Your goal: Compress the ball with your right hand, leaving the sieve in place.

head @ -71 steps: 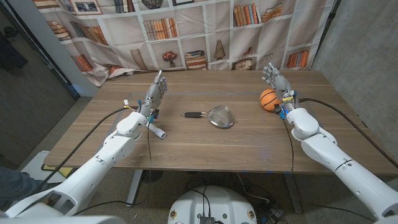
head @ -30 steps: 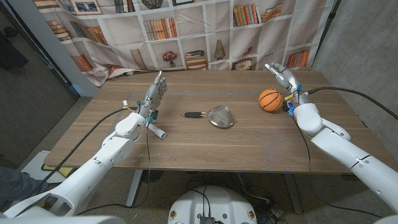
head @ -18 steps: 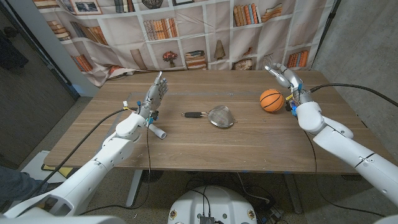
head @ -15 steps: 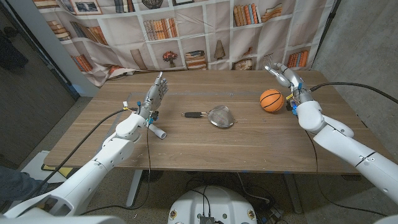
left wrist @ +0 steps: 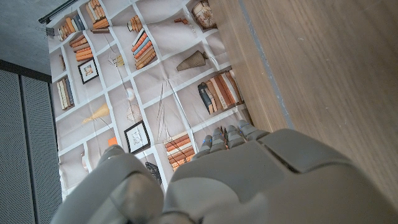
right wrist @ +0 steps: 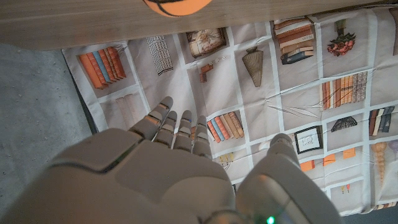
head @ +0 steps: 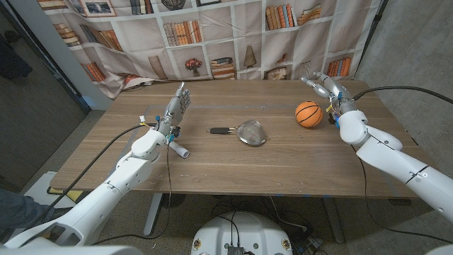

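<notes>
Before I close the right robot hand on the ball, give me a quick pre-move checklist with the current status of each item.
1. Right robot hand empty, fingers apart: ok.
2. Right robot hand around the ball: not ok; it stands beside and behind the ball, apart from it.
3. Ball resting free on the table, nothing against it: ok.
4. Sieve clear of the approach: ok; it lies mid-table, well apart from the ball.
5. Left robot hand out of the way: ok; it holds nothing, on the far side of the sieve.
6. Palm facing the ball: cannot tell from these views.
</notes>
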Controlling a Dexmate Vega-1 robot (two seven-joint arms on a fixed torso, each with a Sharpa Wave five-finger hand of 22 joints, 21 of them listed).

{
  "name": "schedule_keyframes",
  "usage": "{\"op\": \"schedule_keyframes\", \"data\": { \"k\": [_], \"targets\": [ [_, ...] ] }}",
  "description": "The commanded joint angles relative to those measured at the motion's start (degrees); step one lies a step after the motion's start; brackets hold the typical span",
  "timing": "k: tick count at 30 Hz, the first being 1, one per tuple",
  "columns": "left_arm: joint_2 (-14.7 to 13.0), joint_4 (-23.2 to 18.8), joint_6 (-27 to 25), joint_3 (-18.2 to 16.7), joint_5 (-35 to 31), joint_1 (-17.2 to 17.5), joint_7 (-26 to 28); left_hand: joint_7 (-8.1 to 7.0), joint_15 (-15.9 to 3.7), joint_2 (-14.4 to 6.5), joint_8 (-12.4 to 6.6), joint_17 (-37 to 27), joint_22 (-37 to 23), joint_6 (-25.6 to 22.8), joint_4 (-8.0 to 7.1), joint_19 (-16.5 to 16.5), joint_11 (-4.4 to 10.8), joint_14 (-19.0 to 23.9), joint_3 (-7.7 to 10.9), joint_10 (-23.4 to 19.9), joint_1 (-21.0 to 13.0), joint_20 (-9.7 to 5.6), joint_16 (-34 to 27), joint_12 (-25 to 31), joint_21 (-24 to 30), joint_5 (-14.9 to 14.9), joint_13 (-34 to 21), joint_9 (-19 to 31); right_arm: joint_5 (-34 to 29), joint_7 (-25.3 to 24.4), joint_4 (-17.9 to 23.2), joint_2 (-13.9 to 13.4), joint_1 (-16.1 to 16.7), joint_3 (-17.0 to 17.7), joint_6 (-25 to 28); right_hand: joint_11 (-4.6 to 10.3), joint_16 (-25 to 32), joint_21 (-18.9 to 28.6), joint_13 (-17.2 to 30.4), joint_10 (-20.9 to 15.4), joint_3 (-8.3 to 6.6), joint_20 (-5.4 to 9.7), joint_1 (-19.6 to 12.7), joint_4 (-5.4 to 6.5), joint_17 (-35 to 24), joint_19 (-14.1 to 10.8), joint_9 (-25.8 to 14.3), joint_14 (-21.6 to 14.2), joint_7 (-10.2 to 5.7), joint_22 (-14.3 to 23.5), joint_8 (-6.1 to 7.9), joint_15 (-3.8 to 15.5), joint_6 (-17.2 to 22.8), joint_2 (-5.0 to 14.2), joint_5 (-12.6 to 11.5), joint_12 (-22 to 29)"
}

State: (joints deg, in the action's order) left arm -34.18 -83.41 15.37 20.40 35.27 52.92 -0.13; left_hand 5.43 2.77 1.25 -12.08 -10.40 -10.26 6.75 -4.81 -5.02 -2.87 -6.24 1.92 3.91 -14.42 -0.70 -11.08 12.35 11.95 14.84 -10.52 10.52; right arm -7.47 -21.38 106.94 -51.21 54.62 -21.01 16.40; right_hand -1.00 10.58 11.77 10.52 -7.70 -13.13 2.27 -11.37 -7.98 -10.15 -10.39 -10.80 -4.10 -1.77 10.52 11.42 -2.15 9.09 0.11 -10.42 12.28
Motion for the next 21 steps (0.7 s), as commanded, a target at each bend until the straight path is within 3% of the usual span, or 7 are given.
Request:
{"op": "schedule_keyframes", "data": {
  "k": [1, 5, 7, 11, 13, 18, 21],
  "targets": [
    [-0.03, 0.17, -0.04, -0.01, -0.01, -0.01, 0.0, 0.01, 0.05, 0.09, -0.14, -0.12, -0.16, -0.2, 0.12, 0.24, 0.14, 0.09, -0.03, -0.17, -0.47, 0.2, -0.02, 0.19, 0.37, -0.15, -0.26, 0.12, -2.05, 2.78, 0.62, -1.02, -2.02, -2.02, 7.91, 0.24, 0.06, 0.36, 0.24, 0.06, 0.06, -0.15, -0.77, -0.36, -0.18, -0.63, -0.25, -0.55, -0.43, 0.12, -0.04, -1.54, -0.02, -0.17, -0.05, -0.13],
    [-0.03, 0.17, -0.13, -0.01, 0.04, 0.0, 0.0, 0.0, 0.05, 0.04, -0.11, -0.12, -0.16, -0.27, 0.15, 0.25, 0.19, 0.14, -0.04, -0.27, -0.57, 0.28, 0.0, 0.18, 0.35, -0.18, -0.26, 0.11, -2.11, 4.05, 0.82, -1.55, -2.72, -2.8, 9.19, 0.39, 0.02, 0.3, 0.25, 0.0, 0.15, -1.48, -0.84, -0.35, -0.2, -0.59, -0.28, -0.54, -0.59, 0.1, -0.05, -2.04, -0.06, -0.35, -0.04, -0.09],
    [0.0, 0.2, -0.09, -0.04, 0.06, 0.02, 0.05, -0.03, 0.05, 0.0, -0.1, -0.12, -0.16, -0.31, 0.16, 0.27, 0.17, 0.16, -0.04, -0.32, -0.62, 0.3, 0.01, 0.18, 0.35, -0.2, -0.26, 0.11, -2.31, 4.59, 0.88, -1.81, -3.11, -3.28, 9.79, 0.39, -0.03, 0.26, 0.27, 0.07, 0.31, -3.71, -0.93, -0.35, -0.21, -0.6, -0.31, -0.47, -0.99, 0.08, -0.09, -2.27, -0.23, -0.67, -0.05, -0.09],
    [-0.12, 0.13, -0.15, -0.05, 0.01, 0.03, 0.04, -0.06, 0.03, -0.03, -0.08, -0.12, -0.17, -0.36, 0.18, 0.25, 0.19, 0.2, -0.05, -0.35, -0.68, 0.35, 0.02, 0.17, 0.33, -0.22, -0.26, 0.11, -2.66, 5.73, 0.96, -2.17, -3.99, -4.25, 10.98, 0.45, 0.11, 0.53, 0.31, 0.44, 0.42, -6.66, -1.38, -0.48, -0.22, -1.63, -0.35, -0.92, -1.68, 0.04, -0.12, -3.22, -0.5, -1.08, -0.14, -0.17],
    [-0.14, 0.09, -0.26, -0.06, 0.02, 0.02, 0.1, -0.08, 0.02, -0.06, -0.07, -0.13, -0.17, -0.38, 0.2, 0.22, 0.41, 0.21, -0.06, -0.43, -0.73, 0.4, 0.03, 0.18, 0.31, -0.24, -0.26, 0.11, -2.84, 6.53, 1.08, -2.44, -4.48, -4.8, 11.59, 0.65, 0.08, 0.56, 0.32, 0.52, 0.45, -7.33, -1.48, -0.51, -0.22, -1.81, -0.35, -0.88, -1.82, 0.03, -0.13, -3.26, -0.58, -1.19, -0.16, -0.19],
    [-0.16, 0.21, -0.2, -0.05, 0.07, -0.07, -0.11, -0.08, 0.05, -0.11, -0.04, -0.13, -0.17, -0.42, 0.22, 0.23, 0.37, 0.25, -0.07, -0.44, -0.79, 0.4, 0.04, 0.15, 0.3, -0.26, -0.27, 0.11, -4.08, 8.16, 1.42, -2.74, -5.89, -6.58, 14.33, 0.31, -0.18, 0.38, 0.38, 1.34, 0.79, -11.17, -1.9, -0.63, -0.26, -2.03, -0.39, -0.19, -1.97, -0.03, -0.2, -4.61, -1.13, -2.12, -0.22, -0.37],
    [-0.23, 0.16, -0.2, -0.06, -0.02, -0.09, -0.08, -0.09, 0.04, -0.14, -0.01, -0.13, -0.17, -0.44, 0.23, 0.22, 0.47, 0.28, -0.09, -0.55, -0.85, 0.5, 0.05, 0.17, 0.29, -0.29, -0.27, 0.11, -4.51, 9.04, 1.49, -2.99, -6.45, -7.37, 15.48, 0.23, -0.36, 0.24, 0.4, 1.8, 0.98, -12.67, -1.94, -0.6, -0.28, -1.92, -0.41, 0.53, -2.06, -0.04, -0.24, -4.98, -1.37, -2.51, -0.26, -0.48]
  ]
}}
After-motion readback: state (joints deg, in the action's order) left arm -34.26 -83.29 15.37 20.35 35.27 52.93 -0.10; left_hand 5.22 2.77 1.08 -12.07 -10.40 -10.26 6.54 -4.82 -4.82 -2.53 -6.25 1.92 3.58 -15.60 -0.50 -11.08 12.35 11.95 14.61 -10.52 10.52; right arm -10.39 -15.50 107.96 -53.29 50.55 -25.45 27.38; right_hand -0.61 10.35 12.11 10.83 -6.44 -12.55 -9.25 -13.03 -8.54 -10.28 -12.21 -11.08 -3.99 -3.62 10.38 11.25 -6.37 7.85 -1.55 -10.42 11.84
